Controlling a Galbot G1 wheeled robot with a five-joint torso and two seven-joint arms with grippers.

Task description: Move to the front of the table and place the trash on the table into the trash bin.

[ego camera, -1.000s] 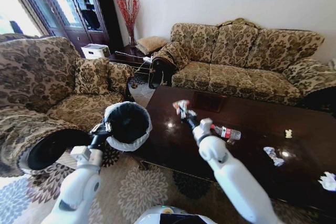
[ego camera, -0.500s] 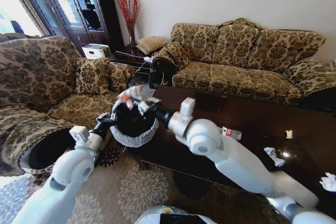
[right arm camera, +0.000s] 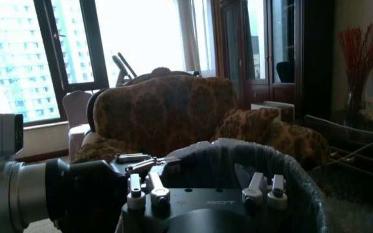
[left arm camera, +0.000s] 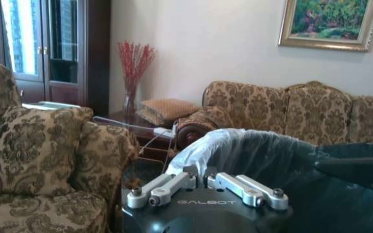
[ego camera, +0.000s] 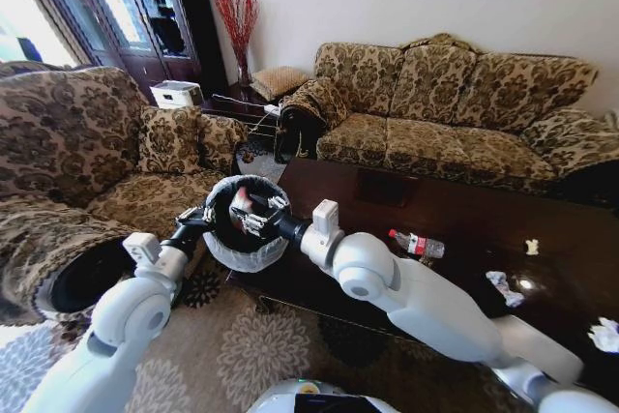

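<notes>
My left gripper (ego camera: 200, 219) is shut on the rim of the trash bin (ego camera: 242, 229) and holds it up beside the table's (ego camera: 464, 210) left end. The bin is round and black inside, with a whitish liner (left arm camera: 203, 150). Over its mouth my right gripper (ego camera: 253, 221) stands open, and a pink-white wrapper (ego camera: 239, 201) sits just beyond its fingers inside the bin. In the right wrist view the spread fingers (right arm camera: 142, 187) have nothing between them above the bin (right arm camera: 271, 160). On the table lie a crushed bottle (ego camera: 418, 244) and a white paper wad (ego camera: 503, 285).
Two more white scraps lie on the table's right part, a small one (ego camera: 531, 247) and one at the edge (ego camera: 605, 334). A patterned armchair (ego camera: 87, 162) stands close on the left and a sofa (ego camera: 455, 103) behind the table. Patterned carpet (ego camera: 261, 355) lies below.
My right arm swung the wrapper from above the table leftward to the bin and opened over its mouth. The left arm kept the bin, shifting it slightly.
</notes>
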